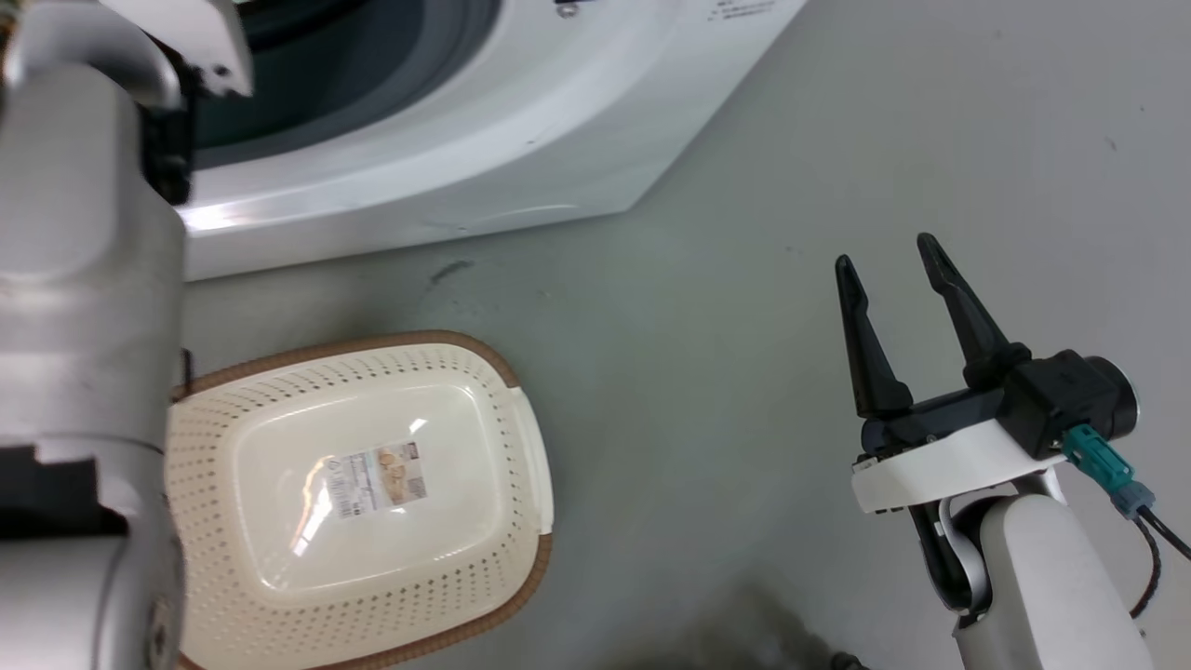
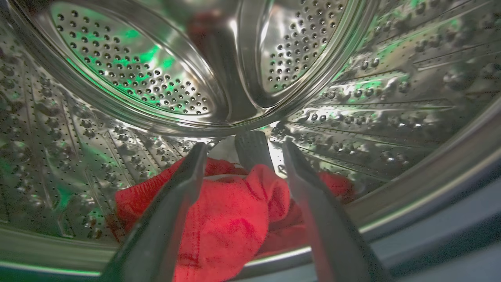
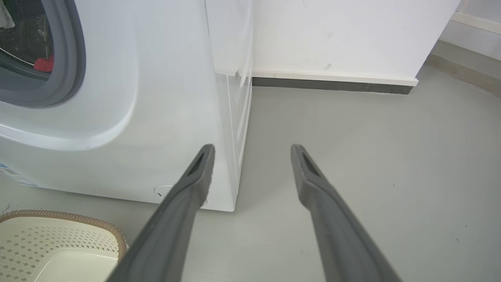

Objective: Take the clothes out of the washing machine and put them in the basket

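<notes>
The biggest thing is the one white washing machine (image 1: 447,167), which stands on the grey floor (image 1: 744,372) with its round opening uncovered. Just in front of it, on the floor, there is one cream basket (image 1: 484,391) with a brown rim; its bottom shows a paper label (image 1: 377,479) and no clothes are in it yet. The pale left forearm (image 1: 84,326) reaches up into the opening. Inside the steel drum (image 2: 129,78) I count one red garment (image 2: 227,219), crumpled in a heap on the lowest part of the drum, close to the front edge. The left gripper (image 2: 244,145) is in the drum with its two fingers spread apart and gripping nothing. The garment lies below and between these fingers, a little short of their tips, and the heap is longer from side to side, along the gap between the fingers. I cannot tell whether the fingers touch the cloth. In my judgement the left gripper must go down and shut on the raised fold in the middle. The right gripper (image 1: 884,251) is well apart from the machine, above the bare floor, its fingers also spread and empty, so the left arm is clearly the nearer one.
</notes>
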